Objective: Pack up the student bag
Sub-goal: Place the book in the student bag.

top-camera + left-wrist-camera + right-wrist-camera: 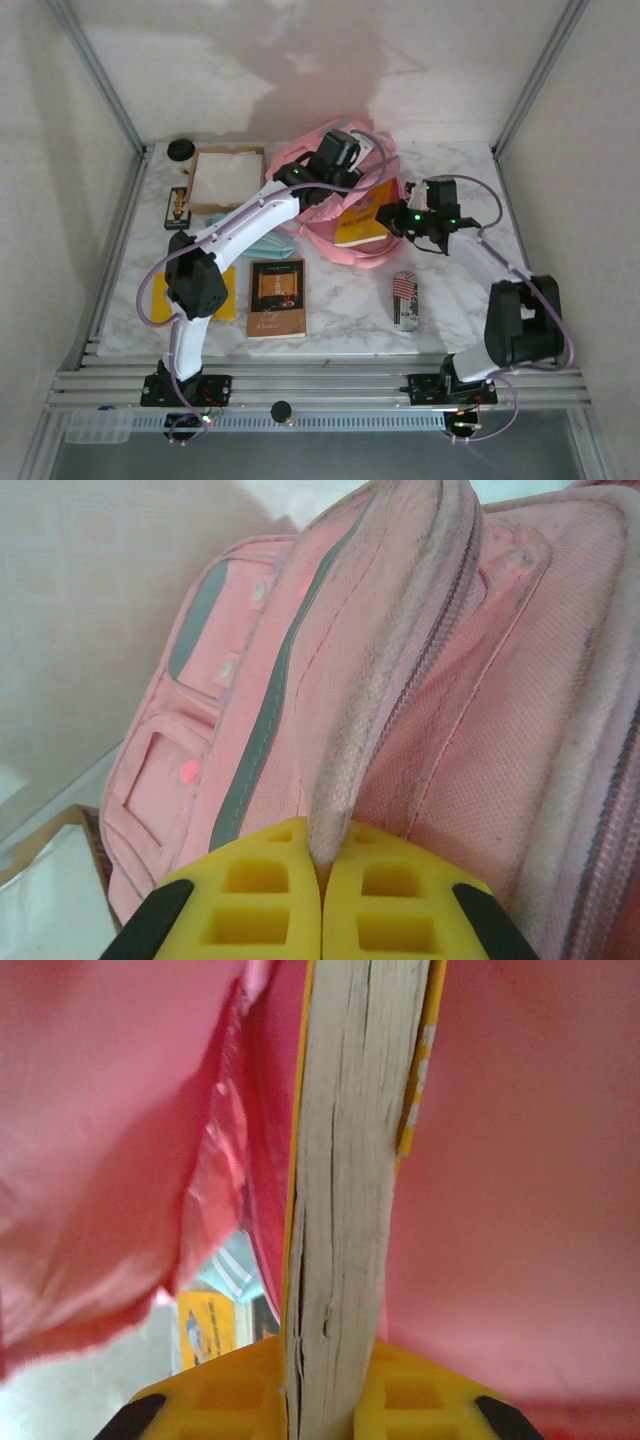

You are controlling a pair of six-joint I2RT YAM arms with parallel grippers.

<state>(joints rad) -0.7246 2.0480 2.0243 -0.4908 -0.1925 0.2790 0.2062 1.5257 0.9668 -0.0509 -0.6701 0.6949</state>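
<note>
Marble table [350, 305] bears student bag [305, 150], cardboard box [228, 178], brown book [276, 297], can [405, 300].

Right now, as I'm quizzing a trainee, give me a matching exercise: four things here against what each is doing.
1 left gripper
2 right gripper
3 brown book
4 can

a flat on the table, cover up
b shut on the yellow book
c pinching a flap of the student bag
d on its side on the table

Pairs: 1-c, 2-b, 3-a, 4-d
</note>
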